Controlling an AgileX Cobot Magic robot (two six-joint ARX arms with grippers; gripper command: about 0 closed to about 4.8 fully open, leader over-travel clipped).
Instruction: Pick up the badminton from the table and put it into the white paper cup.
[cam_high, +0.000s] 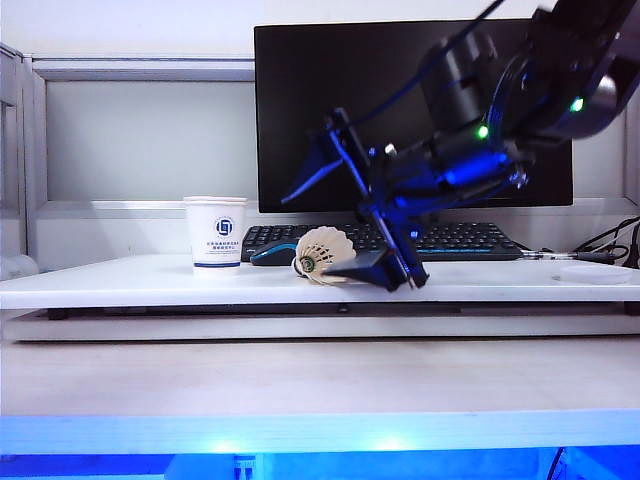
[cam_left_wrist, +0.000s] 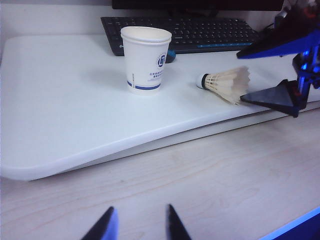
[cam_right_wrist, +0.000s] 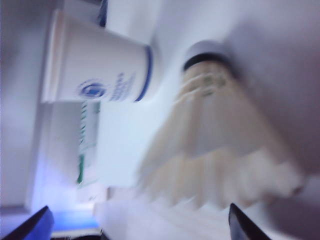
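Observation:
The badminton (cam_high: 322, 255) lies on its side on the white table (cam_high: 120, 285), cork tip toward the white paper cup (cam_high: 215, 232). The cup stands upright to its left. My right gripper (cam_high: 304, 237) is open, one finger above the feather skirt and the other low on the table beside it. In the right wrist view the badminton (cam_right_wrist: 220, 135) fills the space just ahead of the right gripper (cam_right_wrist: 140, 208), with the cup (cam_right_wrist: 95, 70) beyond. My left gripper (cam_left_wrist: 140, 207) hangs open and empty over the wooden desk, far from the cup (cam_left_wrist: 146, 60) and the badminton (cam_left_wrist: 227, 83).
A black keyboard (cam_high: 470, 240) and a dark mouse (cam_high: 272, 253) lie behind the badminton, in front of a black monitor (cam_high: 330, 100). Below the table's front edge runs a light wooden desk (cam_high: 300, 380). Cables trail at the far right (cam_high: 610, 245).

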